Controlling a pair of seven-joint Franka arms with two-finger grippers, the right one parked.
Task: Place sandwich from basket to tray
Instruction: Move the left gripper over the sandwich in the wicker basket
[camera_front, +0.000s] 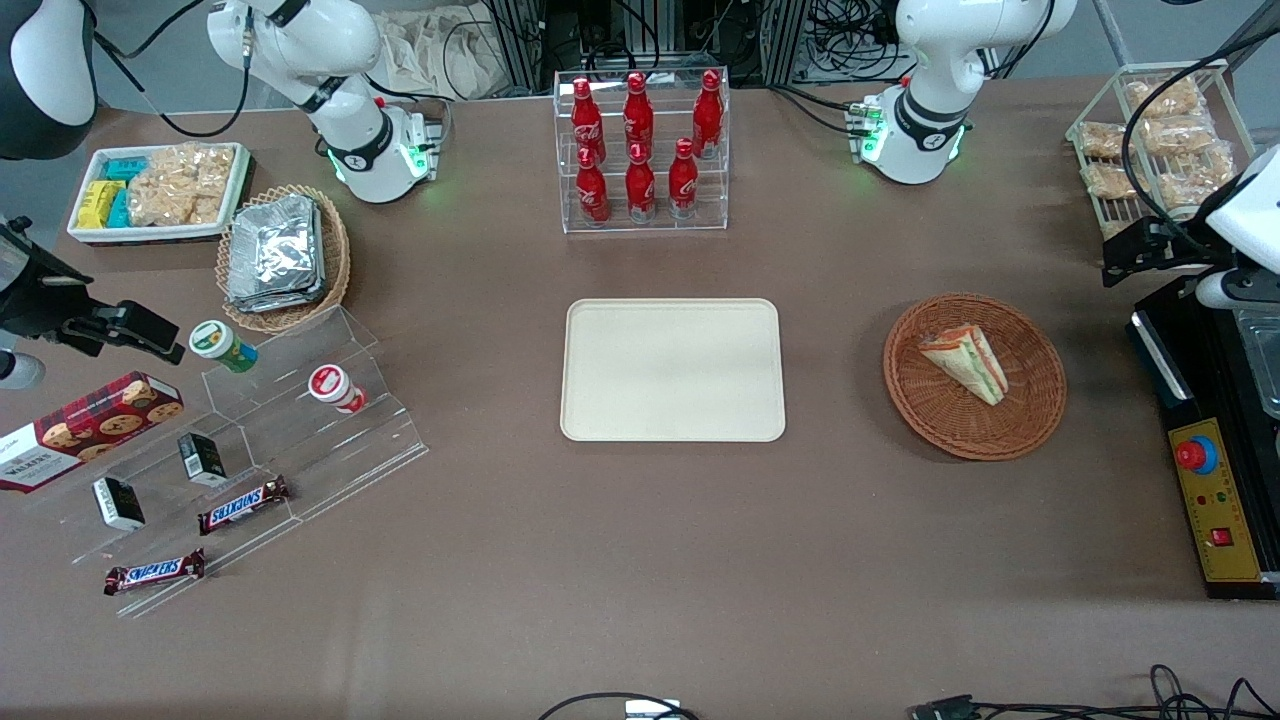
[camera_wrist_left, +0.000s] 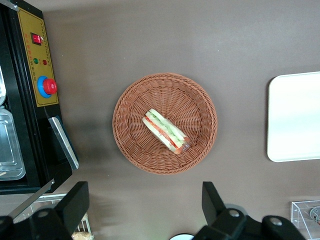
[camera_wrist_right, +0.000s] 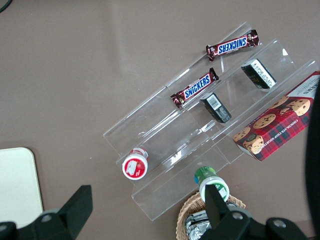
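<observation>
- Currently the sandwich (camera_front: 968, 361) lies in the round wicker basket (camera_front: 1030, 420), beside the bare cream tray (camera_front: 672, 370).
- Left gripper (camera_wrist_left: 145, 207) hovers high above the basket, jaws spread wide, holding nothing.

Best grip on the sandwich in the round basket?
Come straight down with the open gripper and close across the two flat bread faces of the sandwich. It lies on edge near the middle of the basket, filling up, clear of the rim.
</observation>
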